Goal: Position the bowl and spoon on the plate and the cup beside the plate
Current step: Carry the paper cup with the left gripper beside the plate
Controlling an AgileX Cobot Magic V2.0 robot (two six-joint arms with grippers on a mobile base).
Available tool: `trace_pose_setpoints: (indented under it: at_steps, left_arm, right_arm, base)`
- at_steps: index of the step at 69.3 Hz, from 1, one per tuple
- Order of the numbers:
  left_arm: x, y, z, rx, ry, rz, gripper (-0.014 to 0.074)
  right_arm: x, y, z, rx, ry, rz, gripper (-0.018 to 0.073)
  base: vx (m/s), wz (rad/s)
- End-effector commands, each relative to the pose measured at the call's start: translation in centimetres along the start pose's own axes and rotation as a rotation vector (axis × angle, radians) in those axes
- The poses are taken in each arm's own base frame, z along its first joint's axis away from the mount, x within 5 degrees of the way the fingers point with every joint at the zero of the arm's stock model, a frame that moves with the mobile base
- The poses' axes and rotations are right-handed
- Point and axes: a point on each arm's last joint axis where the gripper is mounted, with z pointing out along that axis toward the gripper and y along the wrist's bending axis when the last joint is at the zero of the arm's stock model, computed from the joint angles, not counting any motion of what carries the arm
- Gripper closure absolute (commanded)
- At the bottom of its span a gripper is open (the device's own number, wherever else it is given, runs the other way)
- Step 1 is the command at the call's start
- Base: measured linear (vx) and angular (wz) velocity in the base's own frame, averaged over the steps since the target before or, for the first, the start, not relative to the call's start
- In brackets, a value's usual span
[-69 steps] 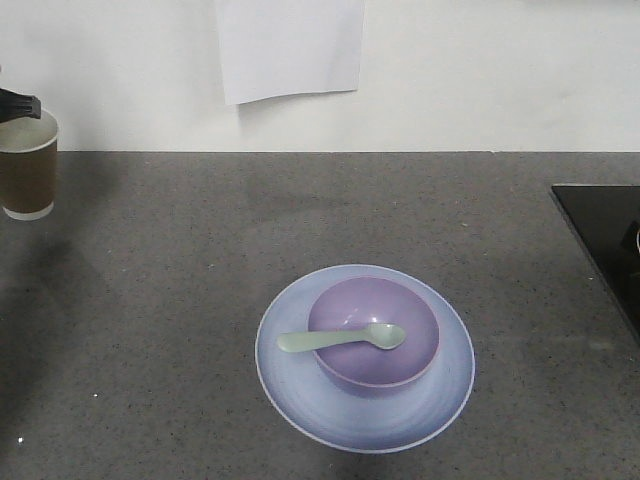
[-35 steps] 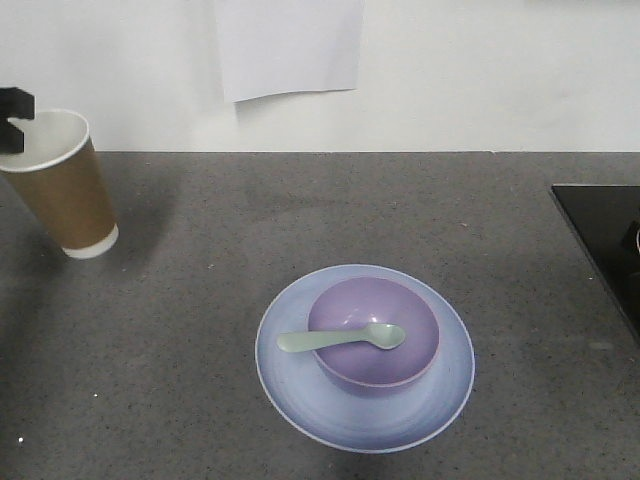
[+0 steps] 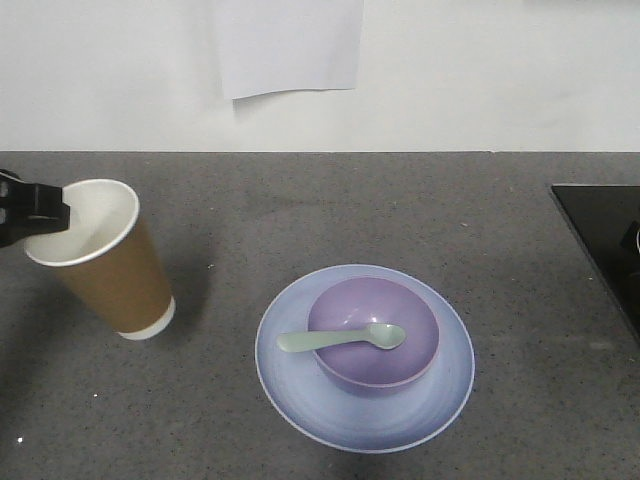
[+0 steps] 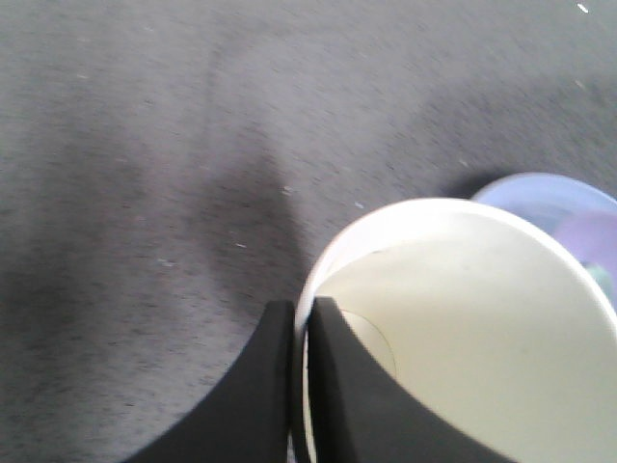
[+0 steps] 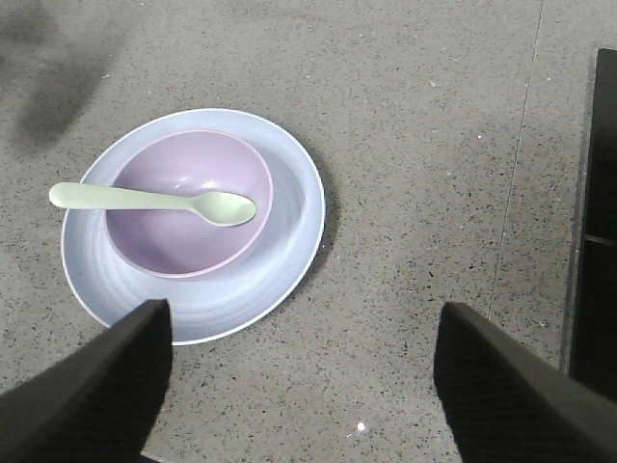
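Observation:
The brown paper cup (image 3: 110, 270) hangs tilted, left of the plate (image 3: 300, 400), its white rim pinched by my left gripper (image 3: 45, 215). From the left wrist, the left gripper (image 4: 302, 313) is shut on the cup (image 4: 482, 318) wall, one finger inside and one outside. The lavender bowl (image 3: 375, 345) sits on the pale blue plate, with the mint spoon (image 3: 340, 339) lying across it. In the right wrist view my right gripper (image 5: 304, 323) stands open over bare counter, just right of the plate (image 5: 289, 241), the bowl (image 5: 183, 231) and the spoon (image 5: 154, 201).
A black cooktop (image 3: 605, 240) fills the counter's right edge, also a dark strip (image 5: 593, 241) from the right wrist. A white paper sheet (image 3: 290, 45) hangs on the back wall. Grey speckled counter lies around the plate.
My left gripper has carried the cup from the far left back corner rightward and forward, closer to the plate, tilting it more. Plate, bowl and spoon have stayed still.

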Motion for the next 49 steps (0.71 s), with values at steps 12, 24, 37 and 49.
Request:
trace_pose_setpoints:
  at_steps: [12, 24, 37, 49]
  left_arm:
    - [-0.4, -3.0, 0.4, 0.078, -0.05, 0.057, 0.0604]
    - [0.5, -3.6, 2.8, 0.096, -0.002, 0.065, 0.0604]
    - [0.5, -4.4, 4.7, 0.103, -0.011, 0.096, 0.0604]
    - [0.8, -4.3, 6.5, 0.088, 0.04, 0.107, 0.0604]
  right_arm:
    - [-1.0, 0.1, -0.5, -0.004, -0.083, 0.003, 0.0022]
    - [-1.0, 0.1, -0.5, -0.004, -0.085, 0.003, 0.0022]
    - [-1.0, 0.1, -0.5, -0.004, -0.085, 0.003, 0.0022]
    - [-1.0, 0.1, -0.5, -0.005, -0.084, 0.003, 0.0022]
  base:
    - [0.0, 0.0]
    - [0.0, 0.0]
    - [0.0, 0.0]
    - [0.0, 0.0]
